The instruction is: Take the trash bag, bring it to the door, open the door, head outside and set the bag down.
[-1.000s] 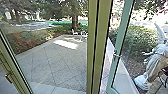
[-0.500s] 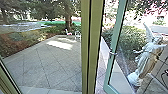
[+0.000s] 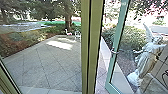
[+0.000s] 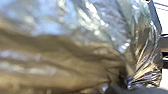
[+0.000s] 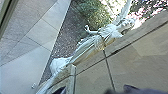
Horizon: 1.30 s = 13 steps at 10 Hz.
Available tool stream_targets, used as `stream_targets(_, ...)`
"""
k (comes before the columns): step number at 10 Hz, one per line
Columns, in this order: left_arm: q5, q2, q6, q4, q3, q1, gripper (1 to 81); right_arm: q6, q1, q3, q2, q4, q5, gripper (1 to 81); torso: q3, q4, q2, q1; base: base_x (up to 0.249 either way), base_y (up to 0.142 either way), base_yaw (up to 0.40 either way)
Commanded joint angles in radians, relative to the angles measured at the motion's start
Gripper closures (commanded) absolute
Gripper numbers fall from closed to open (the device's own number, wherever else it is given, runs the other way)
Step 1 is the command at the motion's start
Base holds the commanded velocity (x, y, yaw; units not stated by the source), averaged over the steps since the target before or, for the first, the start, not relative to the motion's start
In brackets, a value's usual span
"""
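The door (image 3: 111,65) at one o'clock is still open: good for going out. The bag (image 4: 75,55) is by the left wrist. I can't tell how open either gripper is or what it holds.

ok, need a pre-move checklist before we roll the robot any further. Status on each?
1. Bag with us: ok, the trash bag is right up close in the left wrist view.
2. Bag gathered: ok, it bunches into tight folds at one end.
3. Hand's grip on it secure: cannot tell.
4. Door open: ok, the green-framed door stands angled away from the post.
5. Lined up with the opening: not ok, I'd say; the post is near the middle of the head view, the gap to its right.
6. Door clear of the statue: cannot tell; check the spacing.
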Motion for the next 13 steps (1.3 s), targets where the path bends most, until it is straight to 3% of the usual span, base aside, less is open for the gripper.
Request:
stream_targets(1, 0.067, 0.005, -0.001, -0.002, 0.004, -0.018, 81.1, 0.003, 0.188, -0.333, 0.067, -0.062, 0.083, 1.0, 0.000, 0.000, 0.000, 0.000, 0.000, 0.000, 0.000)
stream_targets(7, 0.067, 0.005, 0.001, -0.002, 0.004, -0.016, 81.1, 0.008, 0.195, -0.338, 0.120, 0.193, 0.055, 1.0, 0.000, 0.000, 0.000, 0.000, 0.000, 0.000, 0.000)
stream_targets(11, 0.059, -0.002, -0.001, -0.002, 0.004, -0.010, 81.1, -0.001, 0.173, -0.234, 0.169, 0.377, -0.120, 1.0, 0.000, 0.000, 0.000, 0.000, 0.000, 0.000, 0.000)
stream_targets(13, 0.058, 0.001, 0.001, -0.001, 0.004, -0.010, 81.1, -0.001, 0.128, -0.228, 0.183, 0.495, -0.155, 1.0, 0.000, 0.000, 0.000, 0.000, 0.000, 0.000, 0.000)
